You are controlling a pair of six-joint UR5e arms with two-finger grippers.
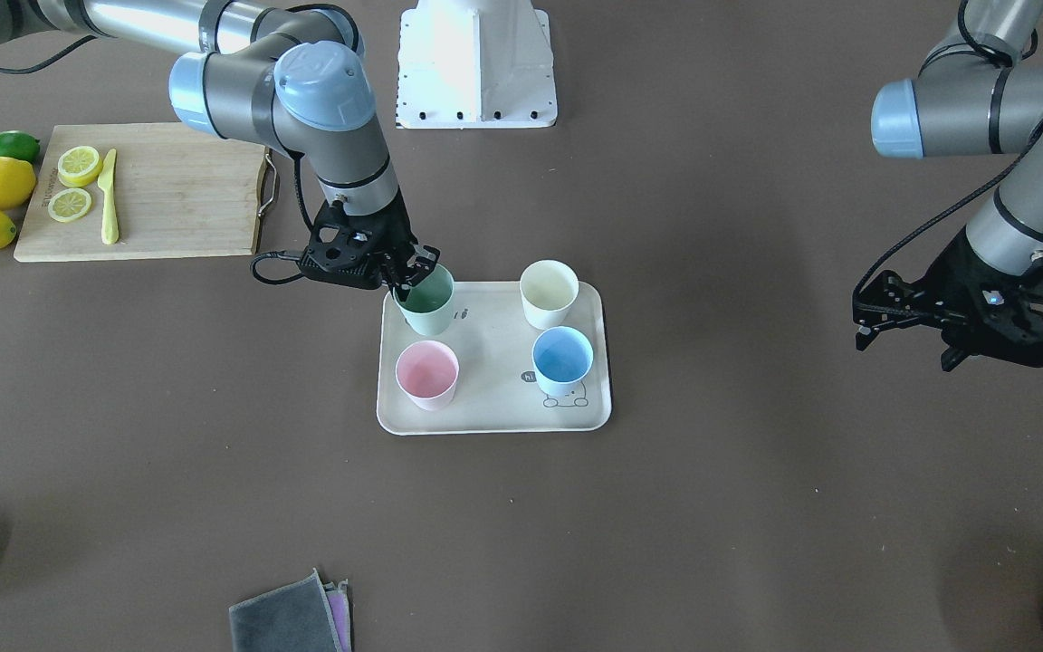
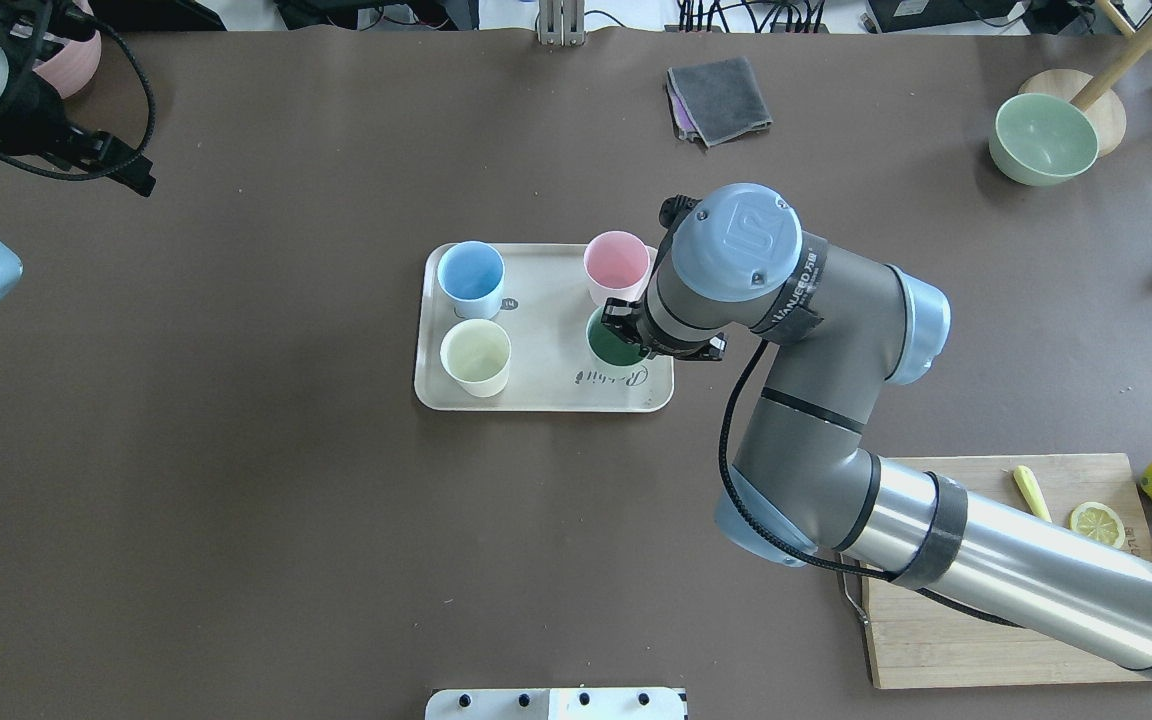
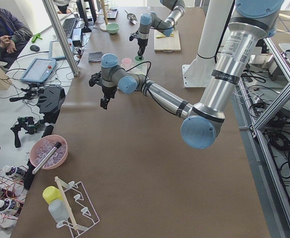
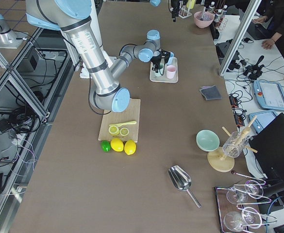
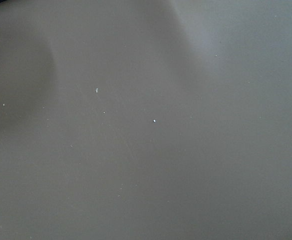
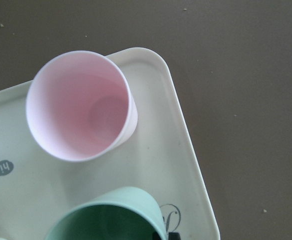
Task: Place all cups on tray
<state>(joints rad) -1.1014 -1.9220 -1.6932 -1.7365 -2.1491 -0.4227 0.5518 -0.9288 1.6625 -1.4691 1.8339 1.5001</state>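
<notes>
Right gripper [image 1: 415,276] fingers at sage green cup [image 1: 428,308] rim, clamped or not cannot tell, on tray [image 1: 494,407] beside pink cup [image 1: 426,373], blue cup [image 1: 563,358], cream cup [image 1: 548,292]; left gripper [image 1: 861,324] fingers apart above surface [image 1: 666,525].

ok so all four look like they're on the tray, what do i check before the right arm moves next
1. four cups inside the tray rim: ok, green cup, pink cup, blue cup, cream cup
2. green cup seated flat: cannot tell
3. right hand free of green cup: not ok, it grips the rim
4. pink cup clear of right hand: ok
5. left hand away from tray: ok
</notes>
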